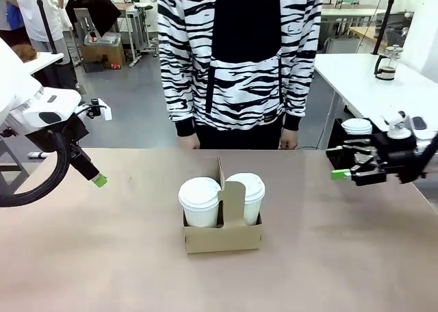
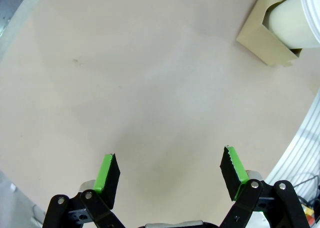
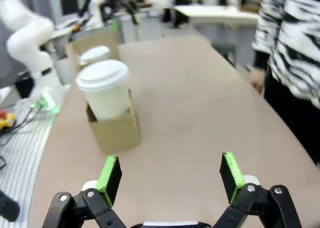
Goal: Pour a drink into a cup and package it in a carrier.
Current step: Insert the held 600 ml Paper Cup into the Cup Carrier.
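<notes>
We see the carrier [image 1: 222, 235] mid-table with two lidded cups [image 1: 200, 201] in its slots, handle tab upright between them. Left gripper [image 2: 170, 175] is wide open and empty over bare table, carrier corner at its view's top right. Right gripper [image 3: 170, 175] is also spread wide, holding nothing, and its wrist view adds the person's sleeve [image 3: 292, 43] alongside.
</notes>
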### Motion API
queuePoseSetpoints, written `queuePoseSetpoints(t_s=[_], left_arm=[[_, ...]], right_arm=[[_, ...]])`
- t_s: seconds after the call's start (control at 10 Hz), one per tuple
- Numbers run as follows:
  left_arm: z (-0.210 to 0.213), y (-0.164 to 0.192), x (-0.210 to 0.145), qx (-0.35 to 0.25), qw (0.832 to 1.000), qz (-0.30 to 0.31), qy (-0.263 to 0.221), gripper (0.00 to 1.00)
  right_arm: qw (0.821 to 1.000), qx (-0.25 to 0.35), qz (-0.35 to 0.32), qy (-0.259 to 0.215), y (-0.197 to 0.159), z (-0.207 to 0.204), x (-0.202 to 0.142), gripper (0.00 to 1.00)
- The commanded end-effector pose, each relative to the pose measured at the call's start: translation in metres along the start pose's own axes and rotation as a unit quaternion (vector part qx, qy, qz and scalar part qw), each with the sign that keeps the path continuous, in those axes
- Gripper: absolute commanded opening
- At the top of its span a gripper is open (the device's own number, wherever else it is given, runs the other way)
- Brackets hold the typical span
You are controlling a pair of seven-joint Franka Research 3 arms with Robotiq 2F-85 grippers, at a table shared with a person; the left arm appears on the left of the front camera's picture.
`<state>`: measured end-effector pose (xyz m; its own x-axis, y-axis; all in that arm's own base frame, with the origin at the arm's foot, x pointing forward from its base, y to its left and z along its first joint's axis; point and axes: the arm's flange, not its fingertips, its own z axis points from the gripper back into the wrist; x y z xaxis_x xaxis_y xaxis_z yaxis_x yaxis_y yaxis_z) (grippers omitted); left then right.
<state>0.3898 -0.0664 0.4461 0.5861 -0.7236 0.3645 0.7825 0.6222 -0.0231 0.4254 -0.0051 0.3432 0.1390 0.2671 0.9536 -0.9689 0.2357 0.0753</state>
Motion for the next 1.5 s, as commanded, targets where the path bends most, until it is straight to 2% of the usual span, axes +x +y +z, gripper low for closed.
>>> queuePoseSetpoints(t_s=[0.0, 0.2, 0.4, 0.5, 1.4], left_arm=[[0.0, 0.0, -0.001, -0.001, 1.0, 0.001, 0.0, 1.0], [0.0, 0.0, -0.001, -0.001, 1.0, 0.001, 0.0, 1.0], [0.0, 0.0, -0.001, -0.001, 1.0, 0.001, 0.0, 1.0], [0.0, 0.0, -0.001, -0.001, 1.0, 0.001, 0.0, 1.0], [0.0, 0.0, -0.001, -0.001, 1.0, 0.001, 0.0, 1.0]], right_arm=[[0.997, -0.026, -0.059, 0.036, 0.02, 0.018, 0.005, 1.0], [0.994, -0.06, -0.07, 0.052, 0.024, 0.035, 0.0, 1.0], [0.99, -0.086, -0.084, 0.067, 0.02, 0.034, -0.005, 1.0], [0.995, -0.066, -0.06, 0.045, 0.019, 0.037, -0.007, 1.0], [0.995, -0.066, -0.06, 0.045, 0.019, 0.037, -0.007, 1.0]])
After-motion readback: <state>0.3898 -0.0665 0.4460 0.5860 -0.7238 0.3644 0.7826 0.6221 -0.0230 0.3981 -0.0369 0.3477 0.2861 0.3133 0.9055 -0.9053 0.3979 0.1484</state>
